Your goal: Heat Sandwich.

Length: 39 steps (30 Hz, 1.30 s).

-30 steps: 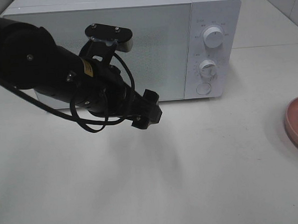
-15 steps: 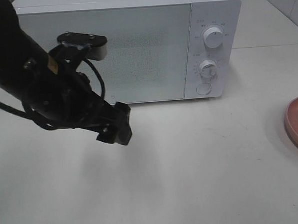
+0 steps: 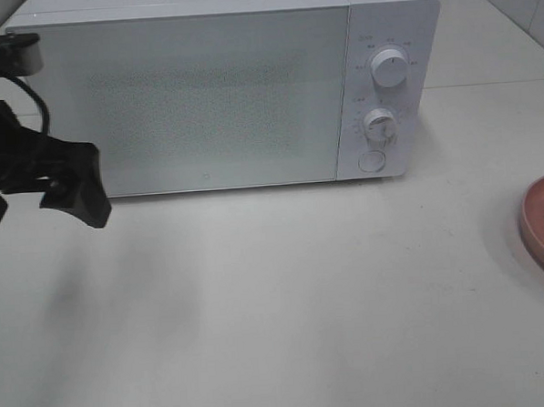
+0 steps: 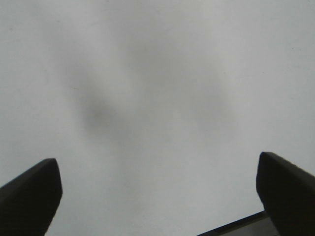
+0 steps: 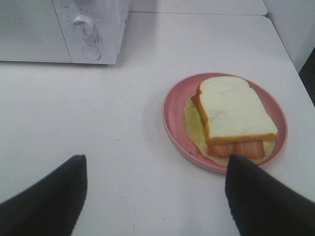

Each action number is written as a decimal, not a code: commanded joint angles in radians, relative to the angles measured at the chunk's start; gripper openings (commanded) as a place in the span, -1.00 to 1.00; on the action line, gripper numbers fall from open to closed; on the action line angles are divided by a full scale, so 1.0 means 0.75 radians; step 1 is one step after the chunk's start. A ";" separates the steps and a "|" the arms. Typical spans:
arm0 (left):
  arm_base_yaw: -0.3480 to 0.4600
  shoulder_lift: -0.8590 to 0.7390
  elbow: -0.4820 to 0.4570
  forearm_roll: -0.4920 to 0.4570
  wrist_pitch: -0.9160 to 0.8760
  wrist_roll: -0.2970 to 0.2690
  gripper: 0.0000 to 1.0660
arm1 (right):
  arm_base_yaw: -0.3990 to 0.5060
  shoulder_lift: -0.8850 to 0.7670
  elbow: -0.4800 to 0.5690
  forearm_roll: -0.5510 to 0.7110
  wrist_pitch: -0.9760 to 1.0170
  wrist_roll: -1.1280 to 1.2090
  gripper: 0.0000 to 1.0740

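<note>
The sandwich (image 5: 235,117) lay on the pink plate (image 5: 172,112), right of the shut microwave (image 3: 202,89). Both grippers' jaws stood open, empty.

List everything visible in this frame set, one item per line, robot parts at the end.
microwave: one, white, door shut, two knobs and a round button on its right panel, at the back of the table
plate: one, pink, round, at the table's right edge
sandwich: one, white bread with yellowish and orange filling, on the plate
table: one, white, under everything
left gripper: one, black, open, empty, over bare table at far left
right gripper: one, black, open, empty, above the table near the plate
</note>
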 commanded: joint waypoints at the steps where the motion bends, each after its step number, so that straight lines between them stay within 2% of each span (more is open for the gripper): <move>1: 0.107 -0.067 0.059 0.016 0.015 0.005 0.90 | -0.009 -0.033 0.005 -0.001 -0.011 -0.011 0.42; 4: 0.165 -0.117 0.116 0.027 0.013 0.009 0.90 | -0.009 -0.033 0.005 -0.001 -0.011 -0.011 0.42; 6: 0.243 -0.200 0.201 0.045 0.012 0.011 0.90 | -0.009 -0.033 0.005 -0.001 -0.011 -0.011 0.42; 9: 0.279 -0.260 0.251 0.052 0.009 0.021 0.90 | -0.009 -0.033 0.005 -0.001 -0.011 -0.011 0.42; 10: 0.305 -0.333 0.301 0.052 0.003 0.029 0.90 | -0.009 -0.033 0.005 -0.001 -0.011 -0.011 0.42; 14: 0.311 -0.447 0.357 0.061 0.001 0.033 0.90 | -0.009 -0.033 0.005 -0.001 -0.011 -0.011 0.42; 19: 0.311 -0.756 0.439 0.095 0.029 0.035 0.90 | -0.009 -0.033 0.005 -0.001 -0.011 -0.011 0.42; 24: 0.311 -0.892 0.472 0.132 0.064 0.035 0.90 | -0.009 -0.033 0.005 -0.001 -0.011 -0.011 0.42; 28: 0.311 -1.161 0.564 0.151 0.159 0.059 0.90 | -0.009 -0.033 0.005 -0.001 -0.011 -0.011 0.42; 36: 0.311 -1.385 0.676 0.151 0.236 0.057 0.90 | -0.009 -0.033 0.005 -0.001 -0.011 -0.011 0.42; 39: 0.311 -1.440 0.673 0.164 0.235 0.059 0.90 | -0.009 -0.033 0.005 -0.001 -0.011 -0.011 0.42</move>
